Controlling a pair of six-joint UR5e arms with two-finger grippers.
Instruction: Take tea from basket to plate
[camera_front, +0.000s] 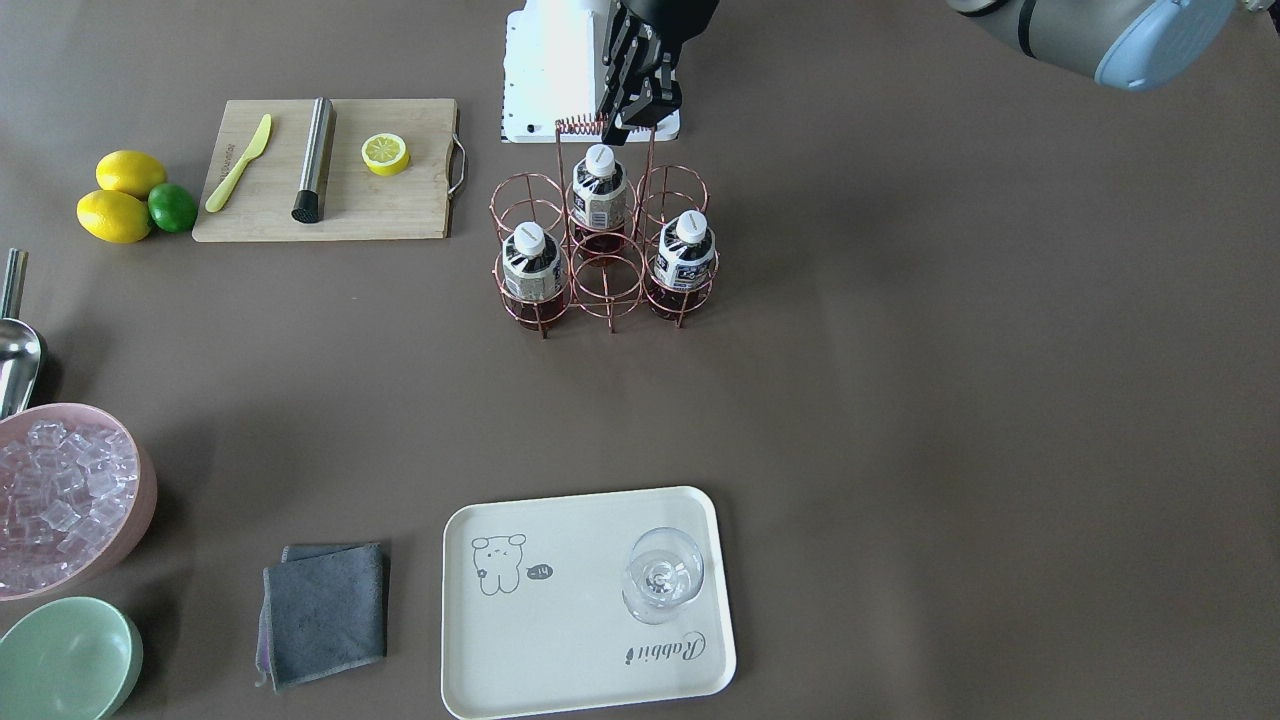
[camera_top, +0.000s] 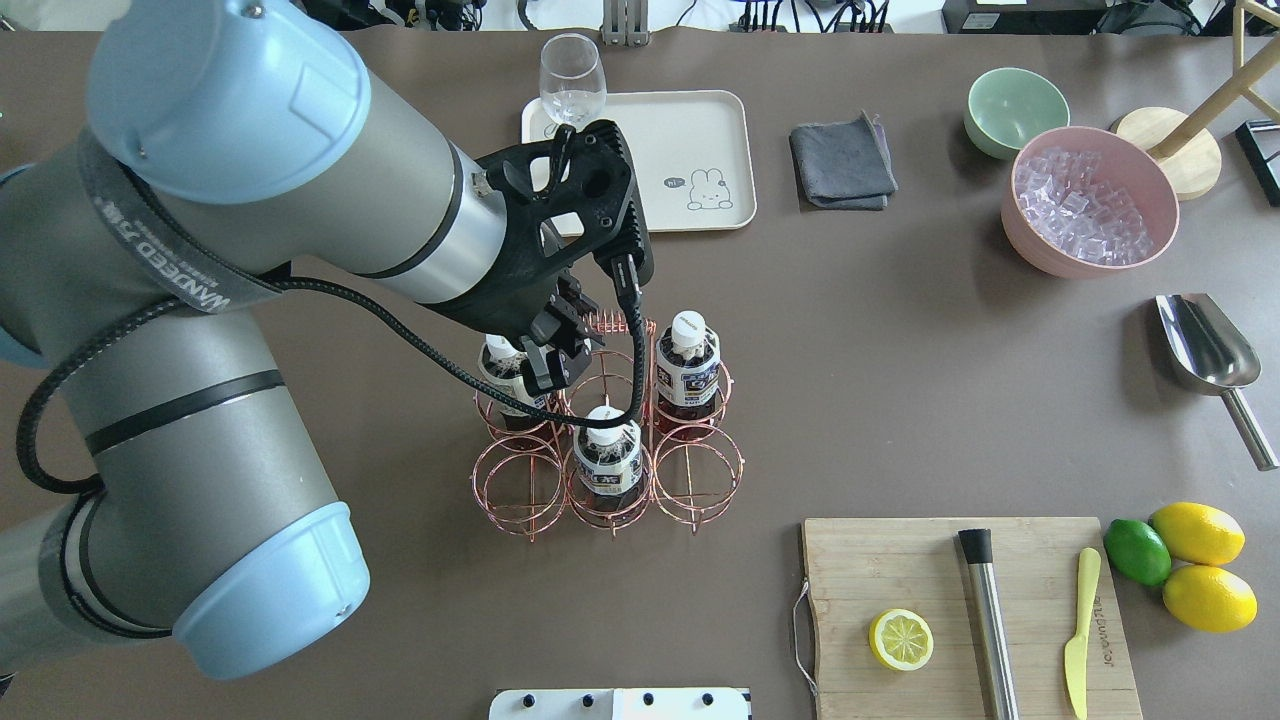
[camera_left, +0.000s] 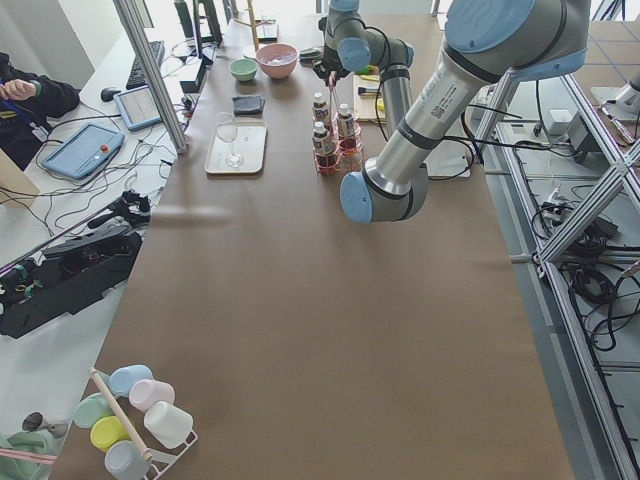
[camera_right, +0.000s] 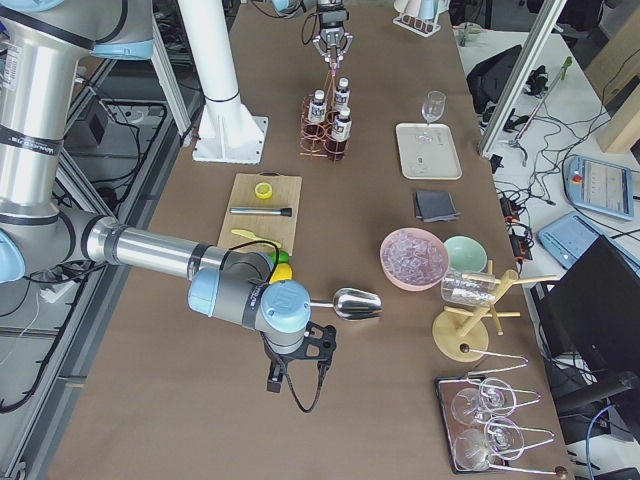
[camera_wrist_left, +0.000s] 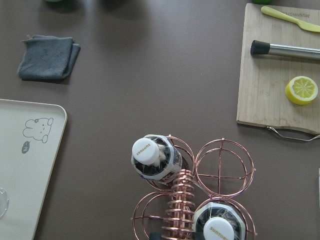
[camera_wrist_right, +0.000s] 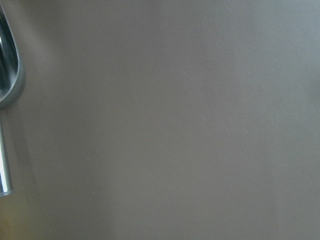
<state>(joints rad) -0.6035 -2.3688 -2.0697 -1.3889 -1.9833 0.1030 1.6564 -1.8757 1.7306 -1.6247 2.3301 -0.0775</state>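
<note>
Because the left tool (camera_front: 635, 115) is closed around the coiled handle (camera_front: 578, 125) of the basket (camera_front: 604, 262), a sudden move could tip it. The tea (camera_front: 600, 195) stands in a ring there, well apart from the plate (camera_front: 560, 640). The right tool (camera_right: 272, 378) is spread open.

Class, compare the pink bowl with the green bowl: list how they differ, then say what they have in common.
1. The pink bowl is clearly wider than the green bowl.
2. The pink bowl is heaped with ice cubes; the green bowl is empty.
3. One is pale pink, the other mint green.

Both are round, upright and stand side by side on the table.
</note>
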